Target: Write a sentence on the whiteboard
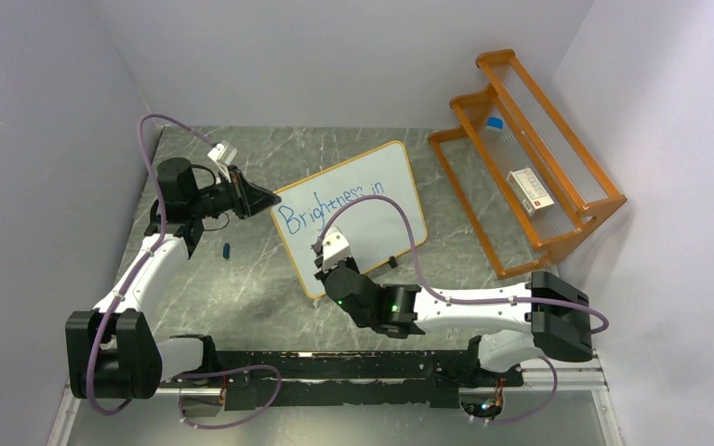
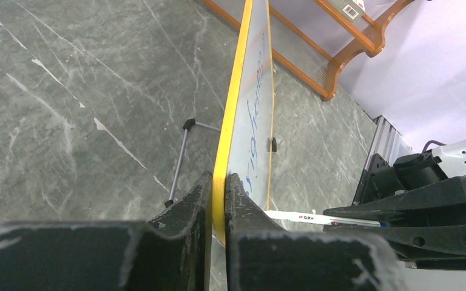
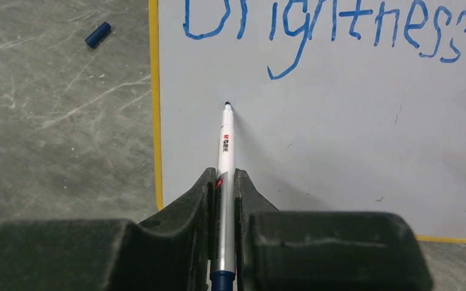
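The whiteboard point(image 1: 372, 232) stands tilted on the table point(image 1: 242, 297) between the two arms, propped on a thin wire leg with small black feet. It is a thin, flat panel in an orange-yellow frame with rounded corners. It is probably light and stiff, with a slick writing face, so marker pressure could slide or tip it. The frame edge is the proper place to hold it, clear of the lettering. The left pincer point(image 2: 218, 179) is closed on that edge at the board's left side. The right pincer point(image 3: 223, 176) is closed on a white marker point(image 3: 225, 139), whose tip is at the bare face below the writing; contact cannot be confirmed. The sentence point(image 3: 327, 30) reads "Brightness in" in blue handwriting on one line. Such ink likely smears if brushed. A blue cap point(image 3: 97, 34) lies on the table just left of the board.
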Motion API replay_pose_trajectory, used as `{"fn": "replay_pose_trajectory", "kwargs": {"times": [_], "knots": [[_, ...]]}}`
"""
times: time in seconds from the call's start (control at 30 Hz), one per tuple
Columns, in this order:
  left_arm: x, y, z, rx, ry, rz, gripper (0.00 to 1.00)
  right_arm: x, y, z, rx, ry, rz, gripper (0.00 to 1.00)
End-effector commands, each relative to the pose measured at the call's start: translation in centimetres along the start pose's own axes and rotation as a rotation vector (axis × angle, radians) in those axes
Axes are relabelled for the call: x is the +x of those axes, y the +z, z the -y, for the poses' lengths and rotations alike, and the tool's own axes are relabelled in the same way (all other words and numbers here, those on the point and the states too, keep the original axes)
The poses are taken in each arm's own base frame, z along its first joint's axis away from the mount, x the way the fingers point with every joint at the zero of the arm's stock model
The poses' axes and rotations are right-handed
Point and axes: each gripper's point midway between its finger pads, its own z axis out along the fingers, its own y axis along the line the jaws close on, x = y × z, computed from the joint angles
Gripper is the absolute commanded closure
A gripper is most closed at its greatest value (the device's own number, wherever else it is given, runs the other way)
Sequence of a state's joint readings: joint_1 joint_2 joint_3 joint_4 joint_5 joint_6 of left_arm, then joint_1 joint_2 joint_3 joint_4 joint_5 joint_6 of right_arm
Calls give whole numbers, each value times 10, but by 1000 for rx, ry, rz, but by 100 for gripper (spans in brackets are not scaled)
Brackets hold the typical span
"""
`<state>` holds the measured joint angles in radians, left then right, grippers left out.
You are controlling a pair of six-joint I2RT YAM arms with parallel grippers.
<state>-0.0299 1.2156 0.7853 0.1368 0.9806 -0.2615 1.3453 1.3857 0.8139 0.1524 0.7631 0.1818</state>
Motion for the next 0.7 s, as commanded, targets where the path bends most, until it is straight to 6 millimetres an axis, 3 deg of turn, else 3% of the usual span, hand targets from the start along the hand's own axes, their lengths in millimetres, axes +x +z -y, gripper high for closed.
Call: {"fn": "replay_pose_trajectory", "kwargs": {"times": [0.0,0.27,0.67], "knots": [[41,3,-19,-79,-90,-96,95,-12,5,5,26,39,26,100],[42,3,-20,-84,-92,-97,95,-13,3,17,59,58,28,100],[41,3,-20,-86,-89,-97,95,-11,-2,17,39,57,17,100]]}}
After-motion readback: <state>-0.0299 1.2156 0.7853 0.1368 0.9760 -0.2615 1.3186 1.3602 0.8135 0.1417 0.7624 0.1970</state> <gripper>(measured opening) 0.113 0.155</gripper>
